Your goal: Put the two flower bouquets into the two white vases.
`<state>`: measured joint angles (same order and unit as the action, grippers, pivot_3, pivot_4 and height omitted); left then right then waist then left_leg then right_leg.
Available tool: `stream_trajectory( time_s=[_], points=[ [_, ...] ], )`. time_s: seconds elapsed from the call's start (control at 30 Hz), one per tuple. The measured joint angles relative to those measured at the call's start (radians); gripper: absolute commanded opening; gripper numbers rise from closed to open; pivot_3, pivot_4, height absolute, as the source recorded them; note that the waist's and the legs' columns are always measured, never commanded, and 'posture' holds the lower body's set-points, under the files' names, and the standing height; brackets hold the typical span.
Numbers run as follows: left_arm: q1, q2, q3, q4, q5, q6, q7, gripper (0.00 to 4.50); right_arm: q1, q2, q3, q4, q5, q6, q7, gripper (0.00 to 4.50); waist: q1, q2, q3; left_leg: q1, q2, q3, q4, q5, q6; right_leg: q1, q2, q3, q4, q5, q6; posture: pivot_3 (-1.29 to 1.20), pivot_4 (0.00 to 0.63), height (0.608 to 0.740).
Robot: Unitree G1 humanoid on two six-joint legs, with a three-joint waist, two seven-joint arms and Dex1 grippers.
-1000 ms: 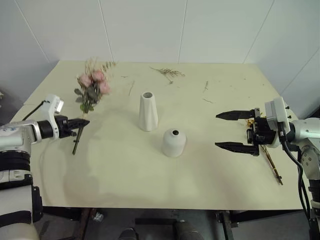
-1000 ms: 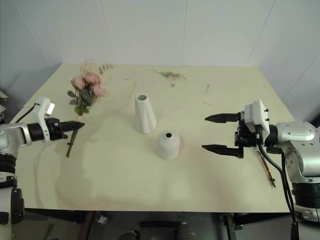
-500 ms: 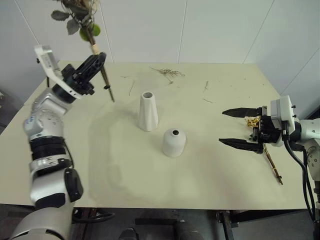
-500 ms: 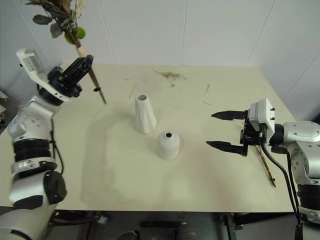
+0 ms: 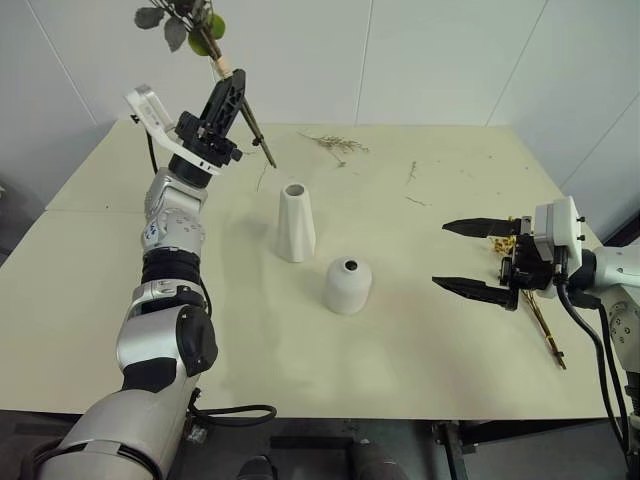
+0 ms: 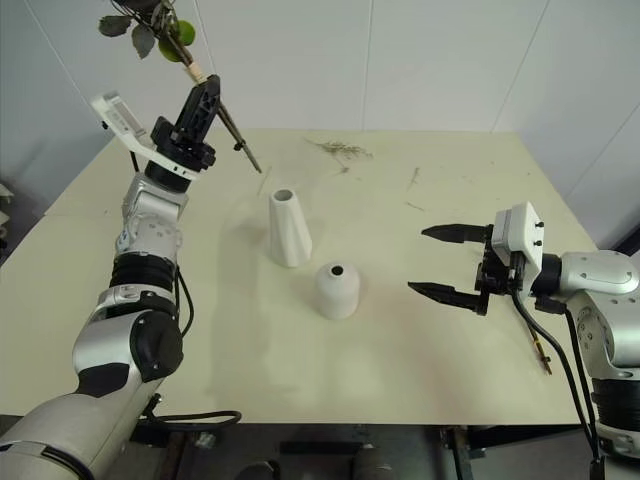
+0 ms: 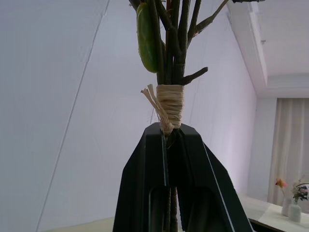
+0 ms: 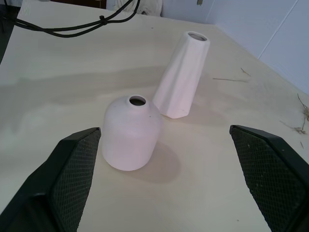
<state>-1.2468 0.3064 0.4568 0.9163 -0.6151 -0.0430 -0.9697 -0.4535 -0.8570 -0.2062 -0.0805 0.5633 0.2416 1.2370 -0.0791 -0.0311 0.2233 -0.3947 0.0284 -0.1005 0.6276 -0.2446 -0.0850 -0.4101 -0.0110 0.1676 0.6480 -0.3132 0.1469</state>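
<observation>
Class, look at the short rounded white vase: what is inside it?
Nothing rises from the short rounded white vase; its small top hole is dark. The interior below stays hidden by its walls.

I see a pale cream rectangular table [image 5: 300, 370] set against a white panelled wall [image 5: 440, 55], with loose dried twig scraps [image 5: 337, 147] near its far edge and a black cable [image 8: 72, 29] hanging from the left arm.
</observation>
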Motion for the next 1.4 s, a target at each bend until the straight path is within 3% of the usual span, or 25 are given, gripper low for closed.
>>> stream_trajectory(
  time_s=[0.5,1.4],
  points=[
    [-0.008,-0.035,-0.083,0.094,0.081,-0.055,-0.087,0.00,0.055,0.011,-0.007,-0.068,0.016,0.001,-0.079,4.50,0.001,0.000,0.000,-0.001,0.000,0.000,0.000,0.000,0.000,0.000,0.000,0.000,-0.001,0.000,0.001,0.00,0.150,0.740],
    [-0.060,-0.020,-0.036,0.161,0.090,-0.089,-0.093,0.00,0.070,0.025,-0.007,-0.087,0.020,-0.002,-0.117,4.50,0.003,0.000,0.000,-0.002,0.000,-0.001,0.000,0.000,0.000,0.000,0.000,0.000,-0.002,0.001,0.001,0.00,0.150,0.740]
  ],
)
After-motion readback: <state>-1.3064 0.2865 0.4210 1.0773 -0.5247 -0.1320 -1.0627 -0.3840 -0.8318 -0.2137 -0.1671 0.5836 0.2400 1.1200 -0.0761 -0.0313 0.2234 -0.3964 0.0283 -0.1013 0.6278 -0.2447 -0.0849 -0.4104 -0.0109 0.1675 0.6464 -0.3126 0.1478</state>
